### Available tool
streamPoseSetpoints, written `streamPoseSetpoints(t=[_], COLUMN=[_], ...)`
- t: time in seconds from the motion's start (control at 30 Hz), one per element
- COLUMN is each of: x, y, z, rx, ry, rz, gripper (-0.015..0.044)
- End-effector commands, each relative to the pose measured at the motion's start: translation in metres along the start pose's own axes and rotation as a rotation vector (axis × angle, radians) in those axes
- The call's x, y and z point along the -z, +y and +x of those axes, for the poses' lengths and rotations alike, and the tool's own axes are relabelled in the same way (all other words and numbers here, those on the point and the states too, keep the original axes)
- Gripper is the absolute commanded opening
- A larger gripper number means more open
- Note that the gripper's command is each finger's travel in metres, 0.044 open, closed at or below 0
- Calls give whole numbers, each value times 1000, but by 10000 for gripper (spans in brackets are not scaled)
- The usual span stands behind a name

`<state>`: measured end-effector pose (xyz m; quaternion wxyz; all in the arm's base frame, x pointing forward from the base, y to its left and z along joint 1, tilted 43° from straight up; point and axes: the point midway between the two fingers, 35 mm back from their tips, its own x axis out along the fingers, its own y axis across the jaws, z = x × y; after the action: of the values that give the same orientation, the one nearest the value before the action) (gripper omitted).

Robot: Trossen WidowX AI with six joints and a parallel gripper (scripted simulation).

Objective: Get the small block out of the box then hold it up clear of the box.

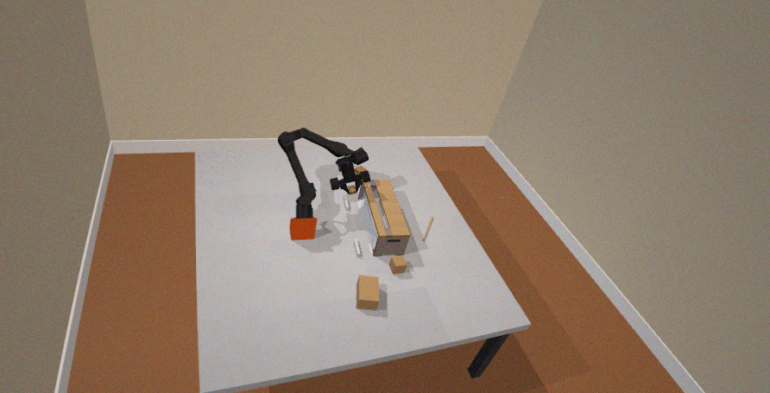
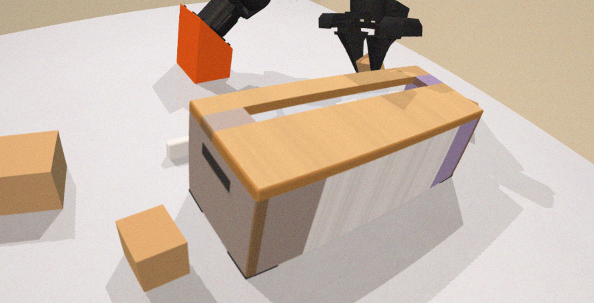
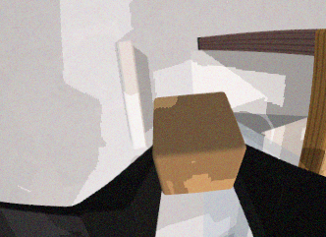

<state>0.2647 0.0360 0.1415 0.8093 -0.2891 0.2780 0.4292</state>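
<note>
The gripper (image 2: pixel 368 62) is clamped on the small block (image 2: pixel 365 62), with one dark finger on each side of it, and it hangs beside the long clear front of the box, near the far end, at about the height of the box's top. I judge that the block is held from above in this way so that it can go straight up without touching the box, because the task forbids to push or tip it. The purple end (image 2: pixel 455 151) of the box is on this same far side, so this is probably the end that lets the block out. The wrist view shows the block (image 3: pixel 197 142) plainly between the fingers, with pale table below it, so it seems lifted; the exterior view hides its lower part behind the box top. Only the top view shows the whole table (image 1: pixel 269 309), with two loose tan boxes (image 1: pixel 368 292) near its front and the arm's orange base (image 1: pixel 303 228).
</note>
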Motion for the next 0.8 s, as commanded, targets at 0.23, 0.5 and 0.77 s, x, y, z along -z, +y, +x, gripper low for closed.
streamPoseSetpoints(t=[0.23, 0.5, 0.77], x=[6, 10, 14], y=[0, 2, 3], z=[-9, -16, -22], rx=[-16, -35, -56], ry=[-17, -25, -31], rz=[442, 786, 1130], gripper=[0, 0, 0])
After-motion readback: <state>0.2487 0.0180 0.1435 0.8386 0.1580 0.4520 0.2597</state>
